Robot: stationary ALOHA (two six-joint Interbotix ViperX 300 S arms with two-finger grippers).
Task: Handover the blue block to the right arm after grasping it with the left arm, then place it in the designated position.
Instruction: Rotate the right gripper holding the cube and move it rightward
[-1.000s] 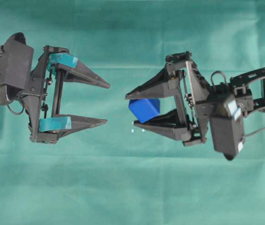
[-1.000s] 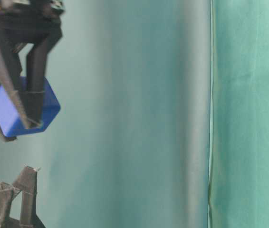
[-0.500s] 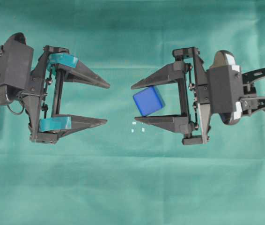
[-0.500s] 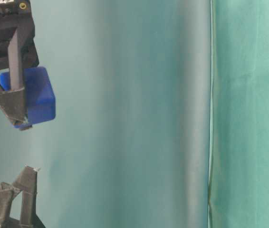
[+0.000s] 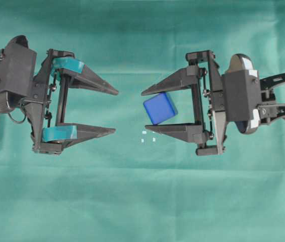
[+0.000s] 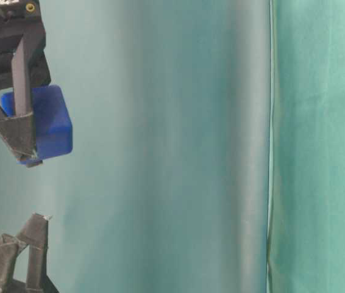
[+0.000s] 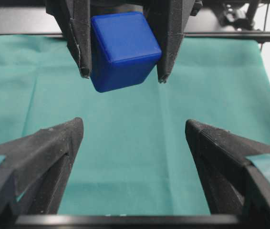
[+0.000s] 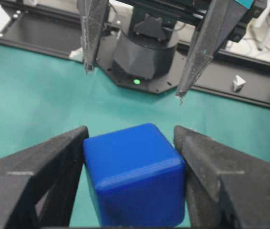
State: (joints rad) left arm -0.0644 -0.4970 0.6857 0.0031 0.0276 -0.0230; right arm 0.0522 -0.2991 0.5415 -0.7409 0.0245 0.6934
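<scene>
The right gripper [image 5: 144,111] was clamped on the blue block [image 5: 159,108], one finger pressed on each of two opposite faces, and it held the cube clear of the cloth a little right of the middle of the overhead view; the right wrist view showed the block [image 8: 135,176] wedged snugly between both black fingers. The cube sat slightly skewed in the grip, one corner poking toward the left side of the frame, probably because it was taken across from the other arm rather than squarely off the table. Just below and left of the block lay the tiny white marks of the target square [image 5: 148,136] on the green cloth [image 5: 142,201], so the carry seemed nearly over and what remained looked like a long lowering and release. The left gripper [image 5: 116,111], with its teal bands, stood wide apart and empty at the left of the overhead view, tips facing the block across a gap, parked out of the way. Against a second earlier, the right wrist had rolled level, the block had turned with it, and the left arm had not stirred.
</scene>
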